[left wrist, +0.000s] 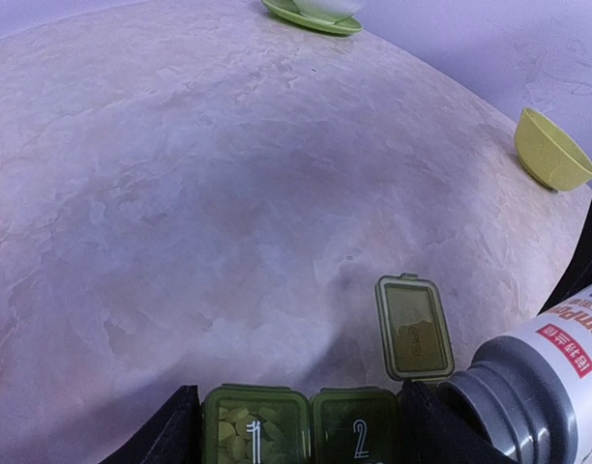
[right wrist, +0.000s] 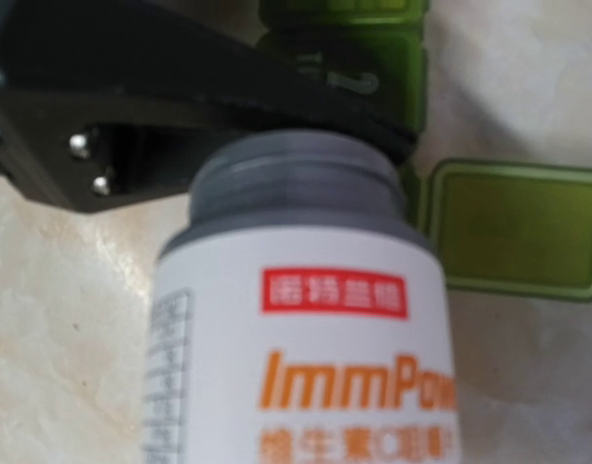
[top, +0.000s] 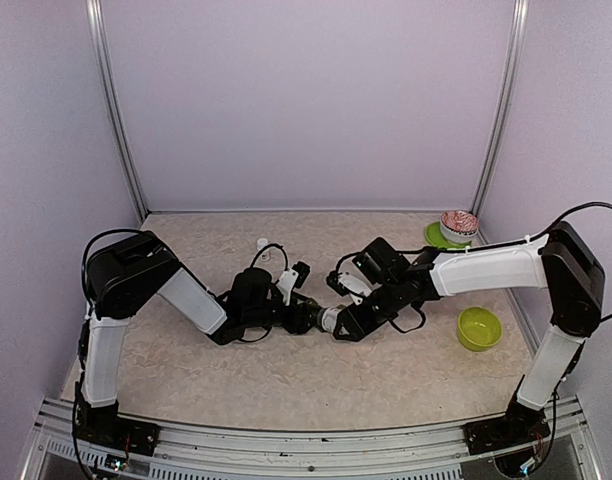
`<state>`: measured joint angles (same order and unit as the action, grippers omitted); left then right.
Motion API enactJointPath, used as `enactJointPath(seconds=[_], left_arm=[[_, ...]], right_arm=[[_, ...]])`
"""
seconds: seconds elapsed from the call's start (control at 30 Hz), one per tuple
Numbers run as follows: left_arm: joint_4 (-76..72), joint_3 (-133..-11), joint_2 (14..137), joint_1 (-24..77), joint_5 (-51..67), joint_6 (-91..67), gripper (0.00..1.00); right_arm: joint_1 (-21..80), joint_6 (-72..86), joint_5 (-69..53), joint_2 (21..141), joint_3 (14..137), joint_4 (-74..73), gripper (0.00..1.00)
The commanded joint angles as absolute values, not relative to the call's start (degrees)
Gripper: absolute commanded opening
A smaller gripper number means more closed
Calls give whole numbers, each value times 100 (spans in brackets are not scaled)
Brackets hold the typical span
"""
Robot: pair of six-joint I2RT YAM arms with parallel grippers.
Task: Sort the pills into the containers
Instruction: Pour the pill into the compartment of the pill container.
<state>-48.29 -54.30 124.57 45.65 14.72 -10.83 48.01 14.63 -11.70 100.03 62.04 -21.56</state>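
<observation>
Pill organizer (left wrist: 262, 425), translucent green plastic with white numerals, is at the centre of the mottled beige, stone-look table (left wrist: 180, 193) within plain lilac walls (top: 306, 100), clamped in the left gripper (top: 304, 318). One flap lid (left wrist: 414, 327) lies open. At its 3 o'clock the right gripper (top: 342, 326) clasps a tilted white bottle (right wrist: 306, 319) with a grey neck. A glossy lime bowl (top: 479, 327) lies farther toward 3 o'clock.

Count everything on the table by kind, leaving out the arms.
Bowls: 2, a lime bowl and a patterned bowl
Green saucer: 1
Pill bottle: 1
Pill organizer: 1
Small white object, too small to identify: 1
Total: 6
</observation>
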Motion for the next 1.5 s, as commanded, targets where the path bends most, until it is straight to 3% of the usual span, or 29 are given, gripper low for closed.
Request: enactJointPath(seconds=[0.0, 1.0, 1.47], left_arm=[[-4646, -5326, 12544, 4570, 1409, -995, 66], [-4658, -5326, 12542, 4558, 1425, -1006, 66], [-4650, -5336, 12549, 4553, 1413, -1012, 66]], right_arm=[[4857, 1464, -1151, 10159, 6407, -2503, 0], [4855, 1102, -892, 10508, 7291, -3512, 0], [4855, 1099, -1103, 10462, 6944, -3038, 0]])
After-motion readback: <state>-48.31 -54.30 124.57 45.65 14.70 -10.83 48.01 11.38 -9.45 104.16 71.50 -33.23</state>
